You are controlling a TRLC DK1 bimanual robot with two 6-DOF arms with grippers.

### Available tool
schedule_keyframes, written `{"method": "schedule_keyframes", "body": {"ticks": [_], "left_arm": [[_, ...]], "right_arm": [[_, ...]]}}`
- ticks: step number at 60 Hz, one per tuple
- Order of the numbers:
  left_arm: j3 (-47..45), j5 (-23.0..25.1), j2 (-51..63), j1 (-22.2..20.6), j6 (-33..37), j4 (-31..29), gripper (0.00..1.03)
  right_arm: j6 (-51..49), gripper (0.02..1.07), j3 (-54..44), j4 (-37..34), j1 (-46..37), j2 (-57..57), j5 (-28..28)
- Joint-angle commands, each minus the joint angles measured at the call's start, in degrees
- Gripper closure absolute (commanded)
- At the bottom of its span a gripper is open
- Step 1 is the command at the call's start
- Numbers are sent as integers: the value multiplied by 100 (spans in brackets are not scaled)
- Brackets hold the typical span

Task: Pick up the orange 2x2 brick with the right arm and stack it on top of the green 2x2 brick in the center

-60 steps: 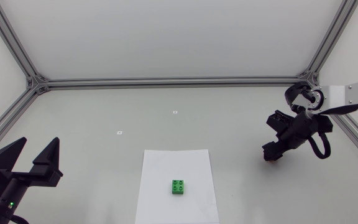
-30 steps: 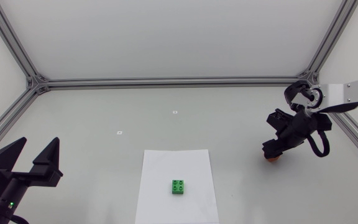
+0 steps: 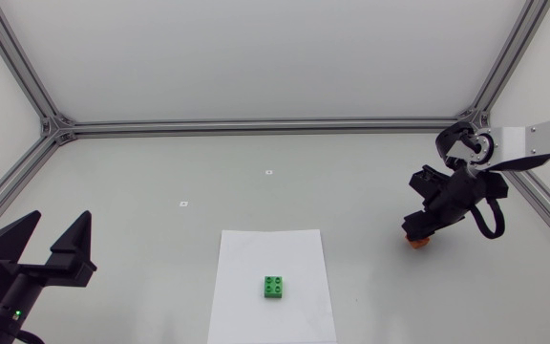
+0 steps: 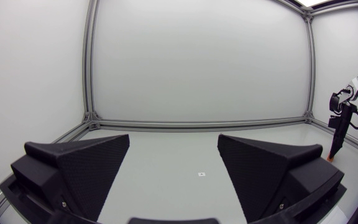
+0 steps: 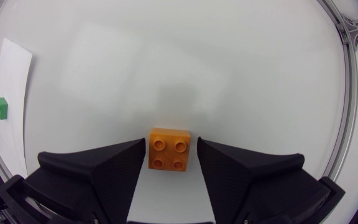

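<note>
Grasp step: right arm's matte black gripper [image 3: 417,231], spread closely astride small orange 2x2 plastic brick [image 5: 169,148] on pale grey surface [image 5: 166,62], apparently unclamped; next: pinch, lift, carry to green 2x2 brick [image 3: 275,286].

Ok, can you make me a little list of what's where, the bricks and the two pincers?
orange brick: on the table, studs up, between the right pincer's fingers
right pincer: open, one finger on each side of the orange brick, a thin gap showing
green brick: on the white paper sheet, nothing on top
left pincer: open, empty, far from both bricks
stacking: not yet done
</note>
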Motion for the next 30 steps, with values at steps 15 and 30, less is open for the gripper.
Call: {"method": "schedule_keyframes", "body": {"ticks": [15,30], "left_arm": [[-235,16,-23,-4,33,-65,4],[-235,16,-23,-4,42,-65,4]], "right_arm": [[64,50,47,-106,-39,90,-3],[55,51,30,-97,-39,117,-3]]}}
